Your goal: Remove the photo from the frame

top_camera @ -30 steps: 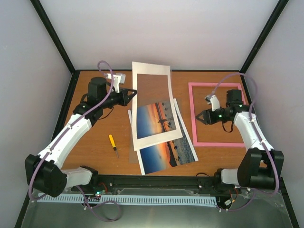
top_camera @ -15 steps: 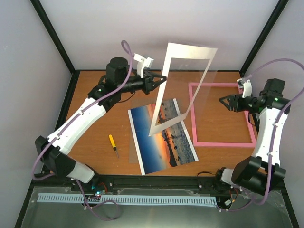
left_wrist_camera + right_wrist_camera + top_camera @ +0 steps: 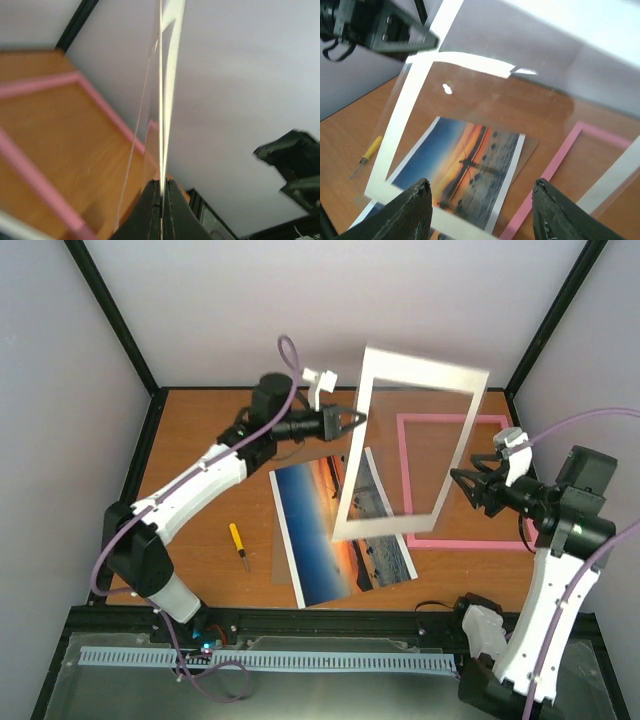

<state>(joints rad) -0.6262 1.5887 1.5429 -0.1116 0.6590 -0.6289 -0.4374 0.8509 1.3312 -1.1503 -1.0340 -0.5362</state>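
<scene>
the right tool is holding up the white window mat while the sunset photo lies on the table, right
No, the left tool holds up the white rectangular window mat; the right tool is open beside it, as the top view shows. The orange-and-blue sunset paper photo does lie on the wooden table.

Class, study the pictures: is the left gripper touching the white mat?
Touching. The left wrist view shows the left gripper pinched shut on the edge of the white mat, with no gap.
</scene>
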